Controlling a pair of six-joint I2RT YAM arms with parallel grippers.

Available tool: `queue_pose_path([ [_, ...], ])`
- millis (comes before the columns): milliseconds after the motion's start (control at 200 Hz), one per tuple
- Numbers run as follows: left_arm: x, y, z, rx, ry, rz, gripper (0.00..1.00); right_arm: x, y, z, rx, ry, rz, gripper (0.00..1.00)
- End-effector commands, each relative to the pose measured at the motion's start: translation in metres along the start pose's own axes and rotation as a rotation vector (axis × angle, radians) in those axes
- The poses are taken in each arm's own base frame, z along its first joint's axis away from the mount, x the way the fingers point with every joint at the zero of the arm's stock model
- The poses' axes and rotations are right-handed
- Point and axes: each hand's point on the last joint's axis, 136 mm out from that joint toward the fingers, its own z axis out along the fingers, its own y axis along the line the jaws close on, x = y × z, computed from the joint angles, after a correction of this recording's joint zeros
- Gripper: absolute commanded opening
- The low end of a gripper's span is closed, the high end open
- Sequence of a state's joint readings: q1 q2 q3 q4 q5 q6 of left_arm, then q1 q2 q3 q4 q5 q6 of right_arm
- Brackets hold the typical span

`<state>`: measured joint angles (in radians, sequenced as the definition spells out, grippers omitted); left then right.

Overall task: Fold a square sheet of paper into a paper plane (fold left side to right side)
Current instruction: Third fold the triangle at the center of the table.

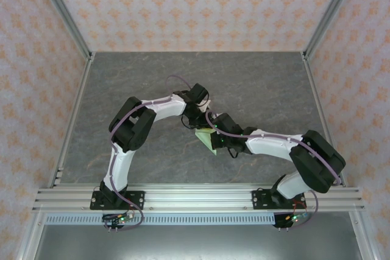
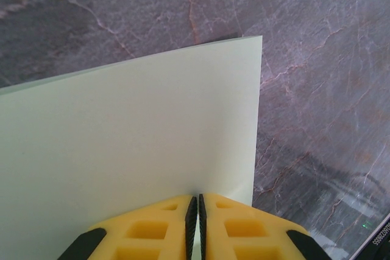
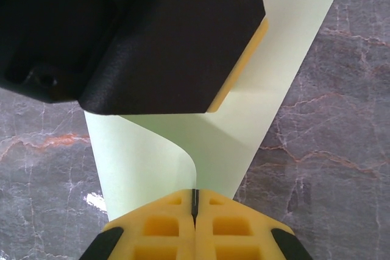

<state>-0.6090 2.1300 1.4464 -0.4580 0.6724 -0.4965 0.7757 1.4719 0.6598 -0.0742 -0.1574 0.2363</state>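
The sheet [image 1: 206, 137] is beyond the rail [image 1: 195, 199], about midway between the two arm bases bolted to it, and lies on the surface [image 1: 268, 83], lifted only at the right end effector.

The left end effector [image 2: 195, 200] has its yellow fingers pressed almost together, pressing down on the sheet [image 2: 134, 138] in from its edges. The rest of the sheet spreads away flat and plain. The right end effector [image 3: 195, 194] is clamped on the sheet [image 3: 286, 35], at a spot where the paper curls over in a soft loop. The left end effector [image 3: 241, 68] sits just past that loop.

The task looks to be at an early stage. The paper is bent over but rounded, not pressed flat. I see no pointed dart shape and no long centre crease. Bringing the edges together, flattening the fold and all the later folds seem left to do.

The surface is grey with a marbled pattern and thin pale and reddish veins. Past it, on the side away from the rail, stand walls [image 1: 201, 4] papered in a pale floral pattern, framed by metal posts [image 1: 61, 10].
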Motion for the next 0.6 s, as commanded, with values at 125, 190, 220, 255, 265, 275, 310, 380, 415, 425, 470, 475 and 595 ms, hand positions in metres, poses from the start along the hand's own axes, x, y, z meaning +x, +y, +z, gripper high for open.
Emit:
queue_pose_path([
  [125,0.025,0.021,0.015,-0.08,0.07,-0.034,0.15,0.003,-0.005,0.007,0.017,0.01,0.011,0.0],
  [190,0.025,0.021,0.015,-0.08,0.069,-0.031,0.15,0.004,-0.005,0.008,0.017,0.013,0.013,0.0],
  [220,0.025,0.021,0.015,-0.081,0.07,-0.031,0.15,0.005,-0.005,0.008,0.019,0.015,0.013,0.0],
  [255,0.025,0.021,0.015,-0.081,0.07,-0.032,0.15,0.006,-0.006,0.009,0.021,0.017,0.013,0.0],
  [265,0.025,0.021,0.015,-0.081,0.071,-0.033,0.15,0.007,-0.006,0.009,0.022,0.018,0.014,0.0],
  [275,0.025,0.021,0.015,-0.08,0.069,-0.032,0.15,0.006,-0.006,0.009,0.022,0.017,0.014,0.0],
  [310,0.025,0.021,0.015,-0.08,0.068,-0.032,0.15,0.008,-0.007,0.009,0.023,0.022,0.015,0.0],
  [380,0.024,0.02,0.014,-0.079,0.068,-0.029,0.15,0.009,-0.007,0.01,0.024,0.023,0.015,0.0],
  [415,0.025,0.02,0.014,-0.079,0.068,-0.029,0.15,0.01,-0.008,0.011,0.024,0.026,0.017,0.0],
  [425,0.025,0.02,0.014,-0.079,0.068,-0.029,0.15,0.011,-0.008,0.012,0.025,0.029,0.016,0.0],
  [470,0.025,0.02,0.014,-0.08,0.068,-0.03,0.15,0.012,-0.008,0.013,0.025,0.035,0.014,0.0],
  [475,0.025,0.02,0.014,-0.079,0.068,-0.03,0.15,0.012,-0.008,0.013,0.024,0.036,0.015,0.0],
  [595,0.024,0.02,0.014,-0.079,0.067,-0.029,0.15,0.016,-0.008,0.016,0.026,0.051,0.016,0.0],
])
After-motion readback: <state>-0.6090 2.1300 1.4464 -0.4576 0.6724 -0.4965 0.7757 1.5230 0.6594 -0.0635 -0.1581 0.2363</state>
